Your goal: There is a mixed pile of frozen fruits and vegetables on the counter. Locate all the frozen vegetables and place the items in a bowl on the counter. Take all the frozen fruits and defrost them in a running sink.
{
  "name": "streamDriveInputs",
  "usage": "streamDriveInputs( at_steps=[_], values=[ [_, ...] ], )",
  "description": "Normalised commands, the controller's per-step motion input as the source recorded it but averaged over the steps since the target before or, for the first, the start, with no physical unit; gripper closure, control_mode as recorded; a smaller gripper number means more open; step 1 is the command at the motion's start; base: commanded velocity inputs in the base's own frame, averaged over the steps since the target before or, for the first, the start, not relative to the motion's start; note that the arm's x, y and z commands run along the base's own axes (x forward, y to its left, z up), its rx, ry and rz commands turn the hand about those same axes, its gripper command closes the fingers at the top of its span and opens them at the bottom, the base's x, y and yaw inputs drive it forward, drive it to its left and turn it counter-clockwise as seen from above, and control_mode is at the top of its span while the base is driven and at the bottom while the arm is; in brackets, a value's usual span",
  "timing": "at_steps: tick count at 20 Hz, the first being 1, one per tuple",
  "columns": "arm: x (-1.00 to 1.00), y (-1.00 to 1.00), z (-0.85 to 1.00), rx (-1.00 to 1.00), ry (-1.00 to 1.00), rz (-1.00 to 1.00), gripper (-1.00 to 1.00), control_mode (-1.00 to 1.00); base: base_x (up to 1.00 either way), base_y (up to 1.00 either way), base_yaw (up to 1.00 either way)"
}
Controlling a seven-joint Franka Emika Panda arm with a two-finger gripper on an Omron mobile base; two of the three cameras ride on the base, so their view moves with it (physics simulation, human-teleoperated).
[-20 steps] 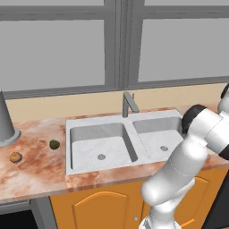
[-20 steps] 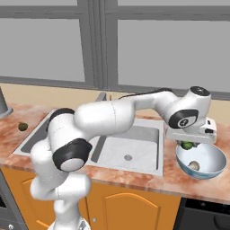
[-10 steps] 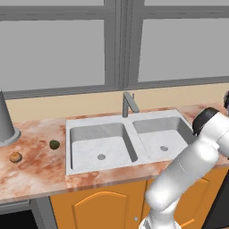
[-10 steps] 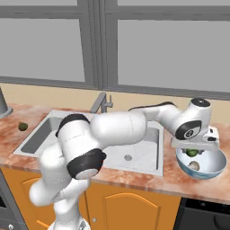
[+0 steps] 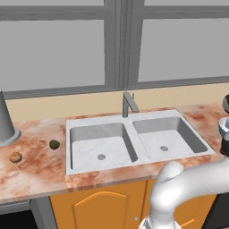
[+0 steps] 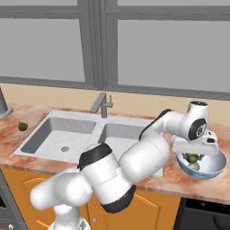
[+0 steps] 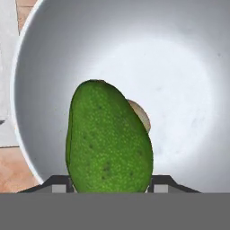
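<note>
Jaws grip your bright green oblong [image 7: 109, 137] over the bowl [image 6: 216, 167], mushroom [image 6: 194, 166] already inside; olive ball [image 5: 54, 144] and orange ball [image 5: 15, 157] wait on tabletop [image 5: 40, 163], sink [image 5: 134, 141] step undone

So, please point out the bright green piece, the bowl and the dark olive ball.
bright green piece [image 7: 110, 139]: hand view, middle of its skin.
bowl [image 6: 211, 168]: right base view, outer wall on the right.
dark olive ball [image 5: 54, 144]: left base view, its centre.

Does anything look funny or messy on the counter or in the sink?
Nothing looks spilled or broken. The claw holds the green piece over the bowl, where a mushroom already lies. The dark olive ball and the orange ball sit loose on the counter left of the sink.
</note>
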Motion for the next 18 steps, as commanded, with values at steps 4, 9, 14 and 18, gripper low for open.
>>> streamDriveInputs(
  at_steps=[4, 9, 14, 18],
  values=[
    [-0.03, -0.2, -0.08, 0.04, 0.03, 0.0, -1.0, -1.0, 0.0, 0.0, 0.0],
    [-0.01, -0.24, 0.19, 0.08, -0.01, 0.0, -1.0, -1.0, 0.0, 0.0, 0.0],
    [0.04, 0.18, 0.2, -0.01, 0.01, -0.01, -1.0, -1.0, 0.0, 0.0, 0.0],
    [-0.07, 0.58, 0.78, -0.07, 0.06, -0.03, -1.0, -1.0, 0.0, 0.0, 0.0]
  ],
)
